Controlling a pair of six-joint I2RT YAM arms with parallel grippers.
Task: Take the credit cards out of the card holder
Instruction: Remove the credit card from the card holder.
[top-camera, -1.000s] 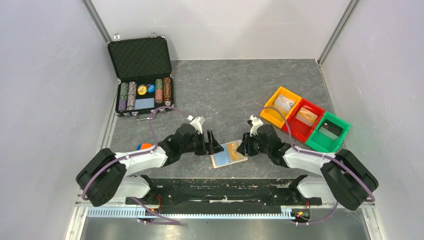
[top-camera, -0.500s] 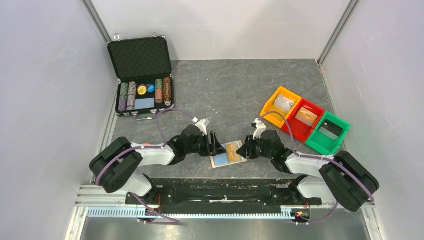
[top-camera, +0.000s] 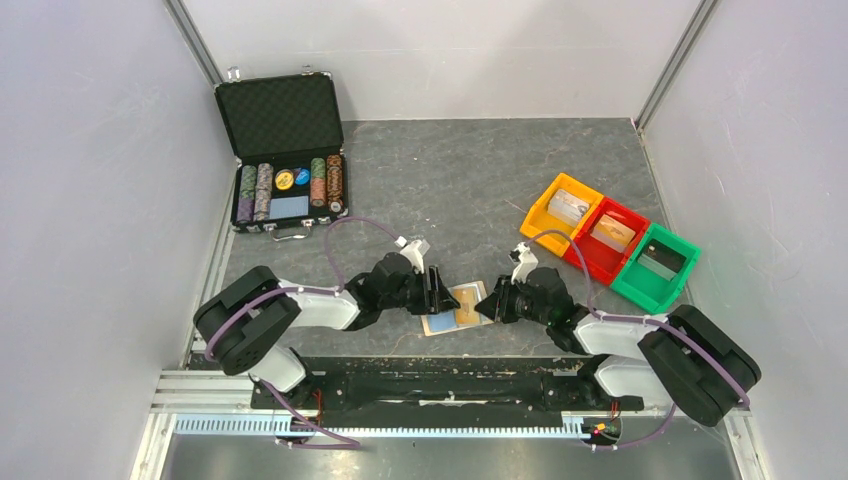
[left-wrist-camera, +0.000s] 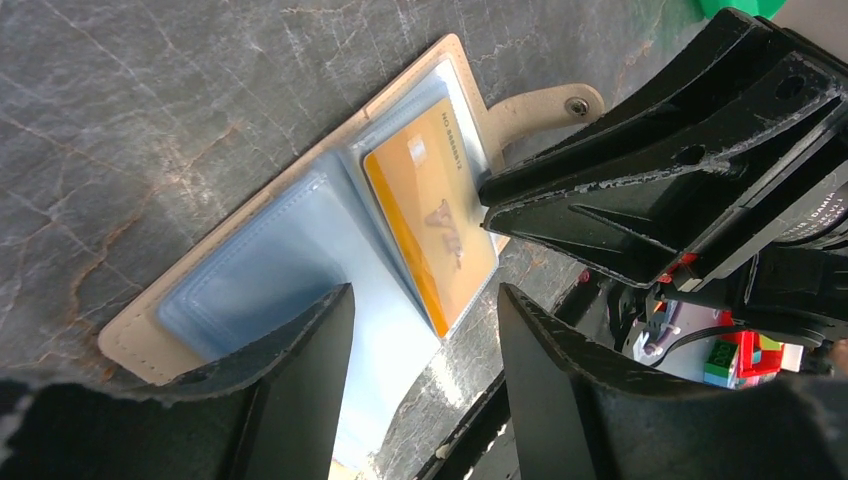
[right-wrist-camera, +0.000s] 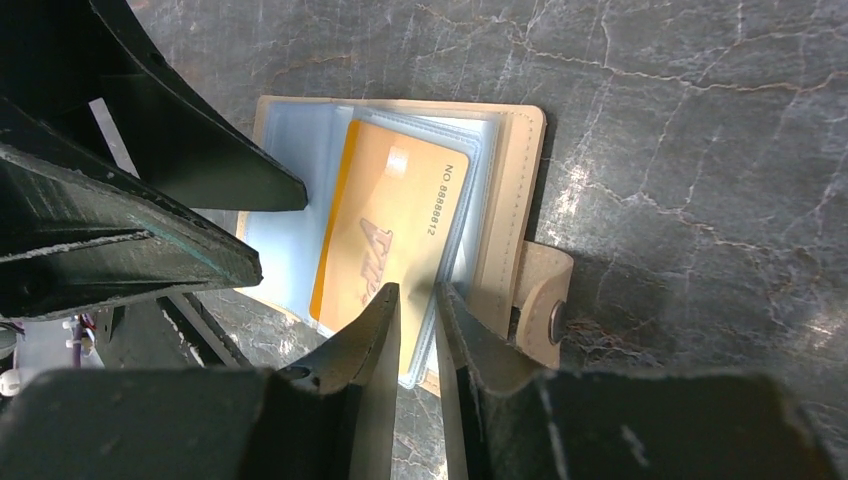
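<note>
My right gripper (right-wrist-camera: 415, 292) has its jaws drawn almost together, with only a thin slit left between them. The tips sit at the near edge of the orange card (right-wrist-camera: 400, 220), and I cannot tell whether they actually pinch it or only touch its clear sleeve. My left gripper (left-wrist-camera: 425, 295) has its jaws spread wide and hangs low over the pale blue pockets on the other half of the holder (right-wrist-camera: 510, 200). The holder lies open and flat on the table (right-wrist-camera: 700, 150) between my two wrists. Along the card's edge I read "NO 88888612". The brown emblem in its middle is too smeared by the plastic to read. More sleeves are stacked behind the card, but glare hides what they carry. My own fingers cover the holder's near corners in both wrist views. The tan tab (right-wrist-camera: 540, 300) with its metal snap pokes out beside my right jaws. Well apart, at the far left, the chip case (top-camera: 283, 150) stands open. The three bins (top-camera: 610, 238) at the right hold small items whose print is too small to read.
</note>
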